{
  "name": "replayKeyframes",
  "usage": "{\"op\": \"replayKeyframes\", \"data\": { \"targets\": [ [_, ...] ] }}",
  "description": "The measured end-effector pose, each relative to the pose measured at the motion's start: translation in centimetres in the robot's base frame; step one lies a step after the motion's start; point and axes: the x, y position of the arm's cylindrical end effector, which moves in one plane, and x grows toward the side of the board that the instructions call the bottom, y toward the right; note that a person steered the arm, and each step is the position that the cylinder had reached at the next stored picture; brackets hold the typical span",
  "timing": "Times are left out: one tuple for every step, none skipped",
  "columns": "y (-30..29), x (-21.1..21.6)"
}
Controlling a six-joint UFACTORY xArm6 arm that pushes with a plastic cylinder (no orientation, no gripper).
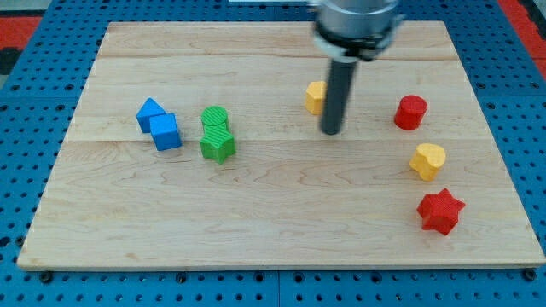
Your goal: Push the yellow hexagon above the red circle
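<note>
Nearest the view's bottom, the pale wooden counter (256, 222) carries a red star-shaped block (440, 211), well to the right of and below my tip (331, 132). Just above the star sits a yellow block with a rounded, heart-like outline (427, 161), right of and slightly below my tip. Far to my tip's left lie a green star-like block (217, 147) touching a ribbed green block (216, 119), its shape unclear, and two blue blocks, a cube (165, 131) and a peaked one (150, 113), also touching.

The red circle block (410, 112) stands right of my tip and a little higher. The yellow hexagon block (316, 96) lies just up-left of my tip; the dark rod covers its right edge, so contact cannot be judged. I have no gripper, only this rod, so nothing opens or holds. The hexagon probably has to travel right and upward, so my tip seems to be on the wrong side for that push. The arm's upper part is cut off at the view's top.
</note>
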Motion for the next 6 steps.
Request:
{"op": "replayKeyframes", "data": {
  "targets": [
    [1.2, -4.2],
    [4.8, -7.7],
    [0.9, -7.6],
    [0.2, -10.1],
    [5.2, -10.7],
    [10.9, -10.7]
  ]
}}
